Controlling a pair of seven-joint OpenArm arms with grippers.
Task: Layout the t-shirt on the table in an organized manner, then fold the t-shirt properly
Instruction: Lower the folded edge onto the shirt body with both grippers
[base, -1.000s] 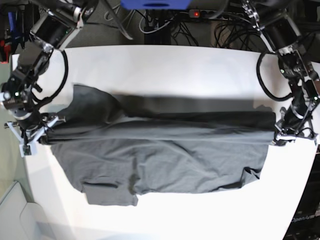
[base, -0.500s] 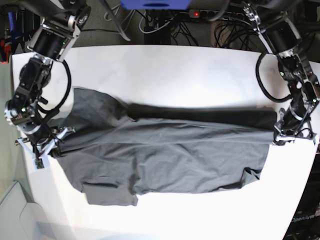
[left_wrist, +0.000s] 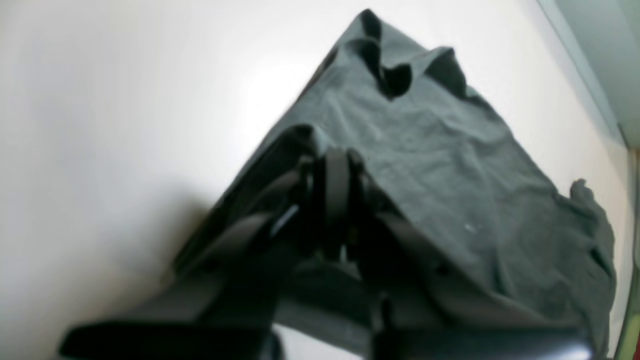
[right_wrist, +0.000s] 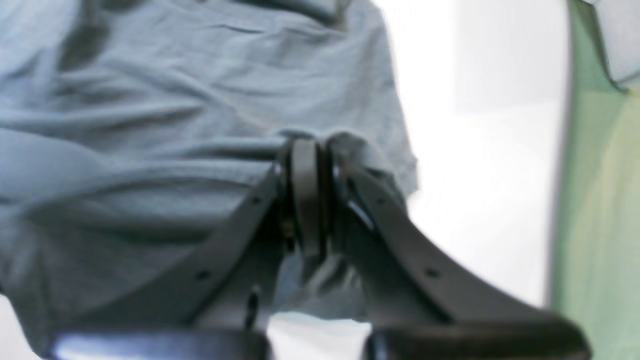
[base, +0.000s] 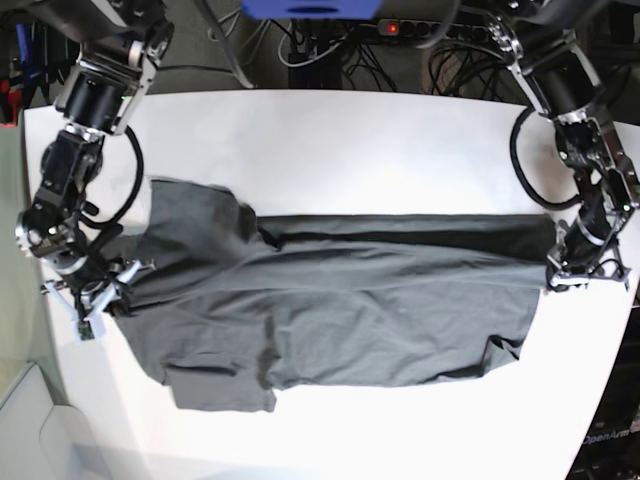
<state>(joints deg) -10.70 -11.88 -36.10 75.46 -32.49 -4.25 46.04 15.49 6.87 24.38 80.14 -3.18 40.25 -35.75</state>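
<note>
T-shirt stretched lengthwise between two pinching tools

T-shirt (base: 330, 310), dark charcoal grey, is lying across the middle of the white counter (base: 330, 140) with its long axis running side to side in the base view. One short end is reaching toward the left tool (base: 578, 268) at the picture's right, the other toward the right tool (base: 98, 292) at the picture's left. The far long edge is folded over in a darker band; a sleeve-like flap is hanging out at the near left corner.

Left tool (left_wrist: 334, 170) is pressing its jaws together on a bunched corner of the cloth (left_wrist: 450, 165), which is spreading away from it in wrinkles over the counter (left_wrist: 125, 100).

Right tool (right_wrist: 306, 165) is likewise pinching a gathered fold of the t-shirt (right_wrist: 150, 100), with bare counter (right_wrist: 475, 175) just beside it.
</note>
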